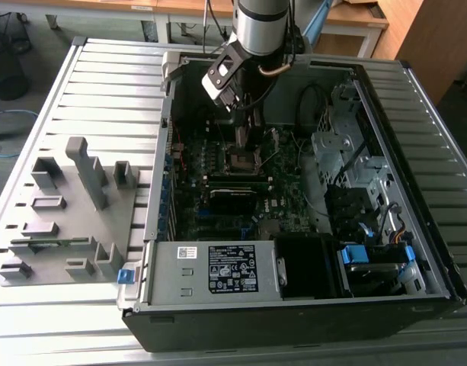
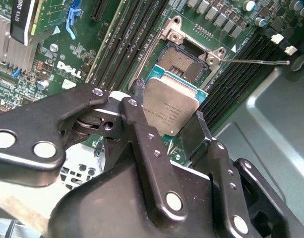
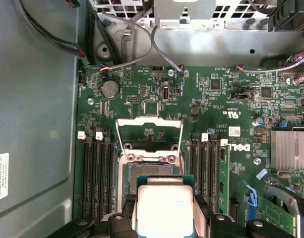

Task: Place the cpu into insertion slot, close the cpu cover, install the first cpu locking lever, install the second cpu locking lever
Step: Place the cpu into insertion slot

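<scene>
The fingers (image 2: 142,139) are clamped on the cpu (image 2: 170,111), which hangs just above the open slot (image 2: 184,62). The cpu cover (image 3: 149,120) stands raised, so nothing is seated, closed or locked yet.

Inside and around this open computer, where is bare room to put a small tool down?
Bare: table slats bordered by grey fixture and case; flat top of the grey labelled box. Crowded: the socket, walled by memory slots, with the hand holding the cpu above.
</scene>
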You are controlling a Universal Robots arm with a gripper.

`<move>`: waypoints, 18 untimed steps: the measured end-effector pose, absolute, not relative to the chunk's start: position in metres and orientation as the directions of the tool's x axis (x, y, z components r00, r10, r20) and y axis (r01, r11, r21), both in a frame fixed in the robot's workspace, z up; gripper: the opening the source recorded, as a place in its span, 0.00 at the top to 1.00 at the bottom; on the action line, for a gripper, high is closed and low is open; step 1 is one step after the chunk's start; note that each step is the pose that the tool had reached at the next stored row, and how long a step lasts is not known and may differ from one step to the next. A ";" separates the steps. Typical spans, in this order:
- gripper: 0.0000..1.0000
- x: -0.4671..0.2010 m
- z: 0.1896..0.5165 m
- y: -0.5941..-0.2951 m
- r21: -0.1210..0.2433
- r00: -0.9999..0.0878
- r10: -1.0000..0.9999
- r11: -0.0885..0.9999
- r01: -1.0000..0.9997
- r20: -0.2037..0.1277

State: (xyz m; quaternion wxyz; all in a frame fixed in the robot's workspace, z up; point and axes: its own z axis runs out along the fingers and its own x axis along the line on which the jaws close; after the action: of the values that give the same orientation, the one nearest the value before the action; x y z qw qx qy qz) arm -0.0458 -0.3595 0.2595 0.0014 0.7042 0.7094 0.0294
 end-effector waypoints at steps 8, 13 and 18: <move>0.46 -0.048 0.249 -0.359 0.047 -0.009 0.999 0.007 0.999 0.039; 0.46 -0.048 0.243 -0.359 0.049 -0.009 0.999 0.007 0.999 0.039; 0.46 -0.049 0.241 -0.359 0.049 -0.009 0.999 0.007 0.999 0.039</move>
State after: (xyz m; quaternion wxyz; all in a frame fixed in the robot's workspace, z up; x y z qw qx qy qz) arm -0.0485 -0.3589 0.2406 0.0032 0.7041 0.7094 0.0311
